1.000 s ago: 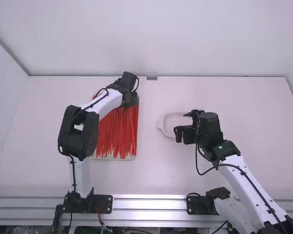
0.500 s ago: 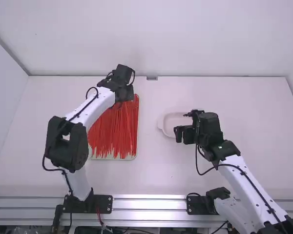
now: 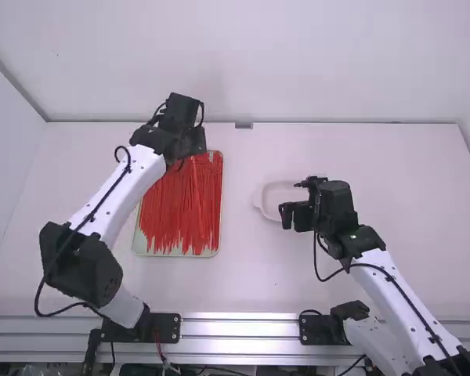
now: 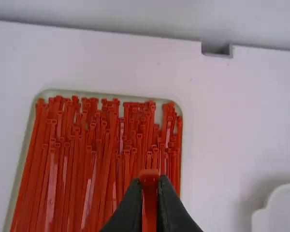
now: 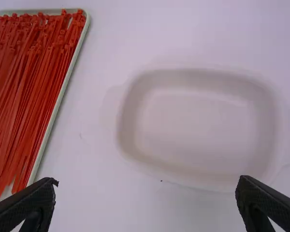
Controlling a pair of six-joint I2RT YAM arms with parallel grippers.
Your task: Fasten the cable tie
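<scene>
A pale tray (image 3: pixel 217 249) left of the table's middle holds a heap of red cable ties (image 3: pixel 184 207), also seen as cable ties (image 4: pixel 92 159) and cable ties (image 5: pixel 24 82). My left gripper (image 3: pixel 182 139) hangs above the tray's far end, shut on one red cable tie (image 4: pixel 148 193) whose head pokes up between the black fingers (image 4: pixel 130 205). My right gripper (image 3: pixel 294 213) stands open over the near edge of a white dish (image 3: pixel 270 196), with nothing between its fingertips (image 5: pixel 31 200). The white dish (image 5: pixel 198 125) has nothing in it.
A small grey bracket (image 3: pixel 244 124) sits at the table's far edge, also visible as the bracket (image 4: pixel 216 49). White walls close the table at the back and left. Bare white tabletop spreads to the right of the dish and in front of the tray.
My left arm has lifted and swung left and back from the tray's far end, carrying one red tie up out of the heap. The right arm has kept still.
</scene>
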